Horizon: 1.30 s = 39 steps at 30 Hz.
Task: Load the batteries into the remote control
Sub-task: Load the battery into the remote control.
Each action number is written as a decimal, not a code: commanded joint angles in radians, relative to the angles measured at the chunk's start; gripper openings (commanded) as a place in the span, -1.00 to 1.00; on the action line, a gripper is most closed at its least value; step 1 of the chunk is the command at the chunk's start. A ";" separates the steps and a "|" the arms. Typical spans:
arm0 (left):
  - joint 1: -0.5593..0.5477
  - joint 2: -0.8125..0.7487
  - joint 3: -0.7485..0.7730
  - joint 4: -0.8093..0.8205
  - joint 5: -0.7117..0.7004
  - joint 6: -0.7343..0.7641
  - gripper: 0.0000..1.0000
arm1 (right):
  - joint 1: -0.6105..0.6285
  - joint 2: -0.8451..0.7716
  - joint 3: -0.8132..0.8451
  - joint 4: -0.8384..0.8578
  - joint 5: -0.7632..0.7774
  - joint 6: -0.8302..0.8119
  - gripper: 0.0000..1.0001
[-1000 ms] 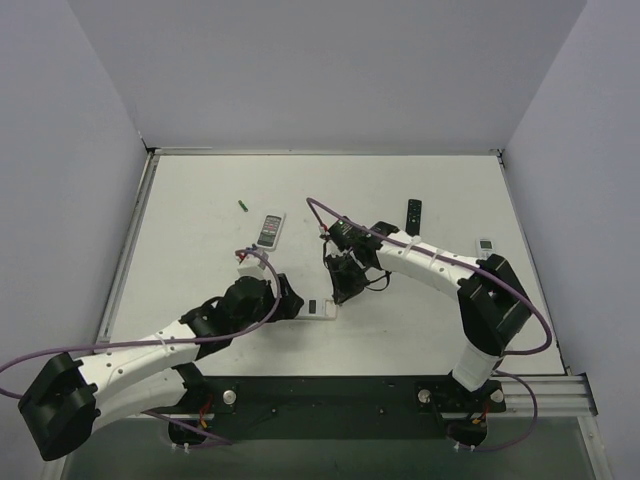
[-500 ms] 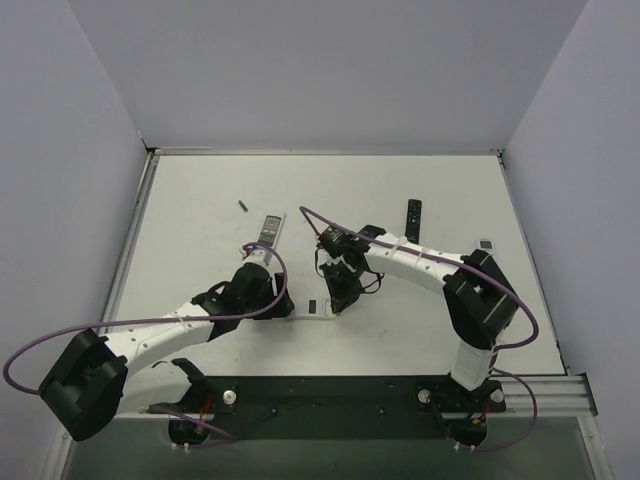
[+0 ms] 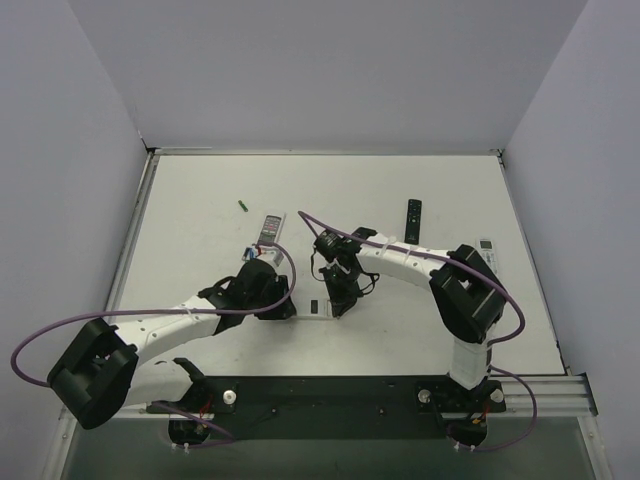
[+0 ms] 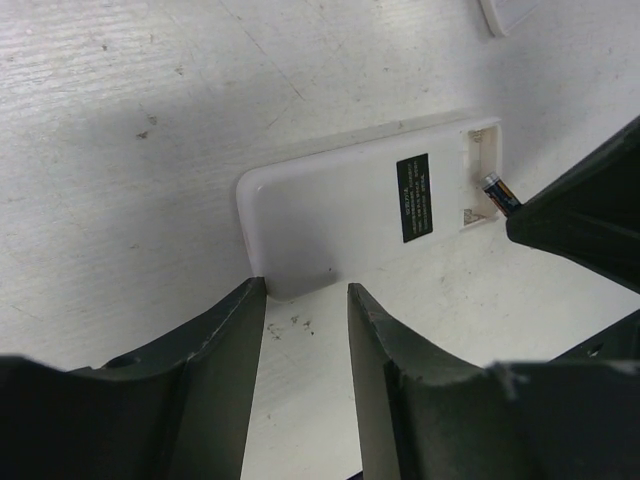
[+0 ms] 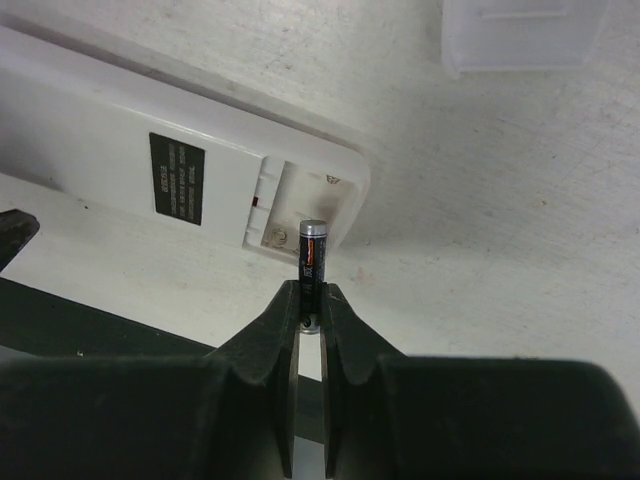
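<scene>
Two grippers were stationed at opposite ends of the remote control (image 3: pixel 320 307), which lay back-up on the table (image 3: pixel 200 190), near its front middle. The battery bay (image 5: pixel 300 205) at one end of the remote control stood uncovered.

The right gripper (image 5: pixel 312 312) was clamped on a dark battery (image 5: pixel 313 262), held by its lower end between the fingers. The free end, with its silver cap, sat at the rim of the open bay. The left wrist view showed the same tip just at the bay's edge.

The left gripper (image 4: pixel 305 305) stood at the closed end of the remote control, jaws parted and nothing between them. Whether the fingertips touched the casing could not be determined.

A loose white cover (image 5: pixel 525 30) lay on the table just beyond the bay end.

Also noted, farther back on the table:
- a green battery (image 3: pixel 243 206)
- a grey-faced remote (image 3: pixel 270 229)
- a black remote (image 3: pixel 413 217)
- a small white remote (image 3: pixel 489 254) beside the right arm
</scene>
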 commanded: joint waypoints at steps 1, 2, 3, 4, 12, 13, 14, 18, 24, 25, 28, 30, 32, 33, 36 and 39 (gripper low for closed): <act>0.001 -0.025 0.047 0.017 0.074 0.052 -0.05 | 0.007 0.020 0.026 -0.071 0.067 0.031 -1.00; 0.003 -0.026 0.050 0.006 0.091 0.059 -0.06 | 0.005 0.021 0.030 -0.071 0.076 0.031 -1.00; 0.001 -0.026 0.058 0.001 0.097 0.075 -0.07 | 0.005 0.026 0.034 -0.071 0.081 0.031 -1.00; 0.001 -0.028 0.061 -0.003 0.102 0.081 -0.07 | 0.005 0.031 0.037 -0.073 0.087 0.036 -1.00; 0.007 -0.013 0.072 -0.034 0.112 0.096 -0.12 | -0.005 0.046 0.061 -0.116 0.213 0.060 -1.00; 0.007 -0.008 0.079 -0.039 0.109 0.096 -0.12 | -0.004 0.051 0.064 -0.114 0.216 0.060 -1.00; 0.011 -0.002 0.082 -0.042 0.109 0.096 -0.12 | -0.001 0.054 0.067 -0.113 0.220 0.048 -1.00; 0.015 0.041 0.093 -0.037 0.120 0.101 -0.09 | -0.001 0.072 0.089 -0.111 0.230 0.028 -1.00; 0.017 0.052 0.112 -0.039 0.132 0.125 0.25 | 0.004 0.087 0.103 -0.097 0.228 -0.022 -1.00; 0.017 0.044 0.107 -0.033 0.134 0.131 0.31 | 0.007 0.089 0.106 -0.096 0.227 -0.035 -1.00; 0.014 -0.002 0.076 0.004 0.146 0.168 0.46 | 0.007 0.084 0.121 -0.090 0.208 -0.090 -1.00; 0.006 -0.046 0.050 0.030 0.146 0.209 0.46 | 0.005 0.080 0.132 -0.090 0.201 -0.121 -1.00; -0.019 -0.083 0.033 0.053 0.135 0.240 0.47 | 0.002 0.077 0.135 -0.091 0.204 -0.161 -1.00; -0.031 -0.088 0.027 0.061 0.122 0.271 0.46 | 0.001 0.075 0.139 -0.093 0.202 -0.171 -1.00; -0.071 -0.083 0.012 0.098 0.115 0.309 0.47 | -0.005 0.084 0.143 -0.094 0.188 -0.210 -1.00; -0.127 -0.051 0.015 0.118 0.077 0.349 0.48 | -0.005 0.095 0.152 -0.096 0.173 -0.243 -1.00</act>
